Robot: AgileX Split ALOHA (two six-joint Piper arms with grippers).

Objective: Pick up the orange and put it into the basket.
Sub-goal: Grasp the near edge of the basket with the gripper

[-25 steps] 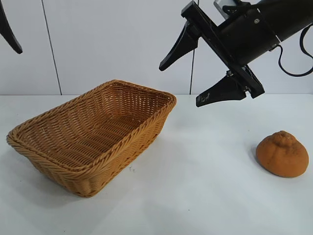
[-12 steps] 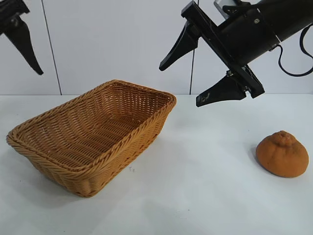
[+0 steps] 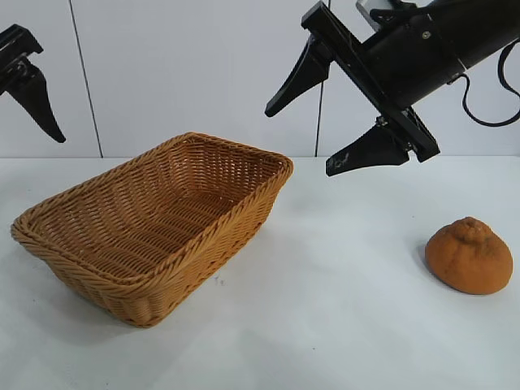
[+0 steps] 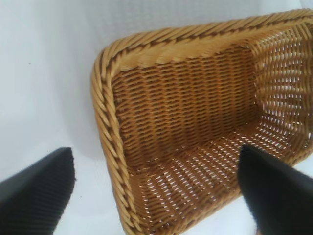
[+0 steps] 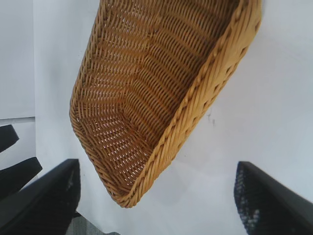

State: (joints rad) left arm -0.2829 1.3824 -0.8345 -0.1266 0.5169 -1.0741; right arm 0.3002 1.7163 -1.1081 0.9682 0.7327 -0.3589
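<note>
The orange (image 3: 469, 255) sits on the white table at the right, apart from everything else; only a sliver of it shows at the left wrist view's bottom edge. The golden wicker basket (image 3: 231, 146) stands empty at the centre left. My right gripper (image 3: 299, 142) is open and empty, high above the table between the basket and the orange, up and to the left of the orange. Its wrist view (image 5: 156, 200) looks down on the basket (image 5: 215, 73). My left gripper (image 4: 156, 193) is open and empty, high over the basket's (image 4: 105, 122) left end. One of its fingers (image 3: 36, 101) shows at the exterior view's left edge.
A white table (image 3: 341, 325) carries both things, with a white panelled wall (image 3: 179, 73) behind. The right arm's black cable (image 3: 487, 114) hangs at the far right. The left arm's fingers (image 5: 12, 166) show at one edge of the right wrist view.
My left gripper has come down into view at the upper left, above the basket's left end. The right arm, orange and basket have not moved.
</note>
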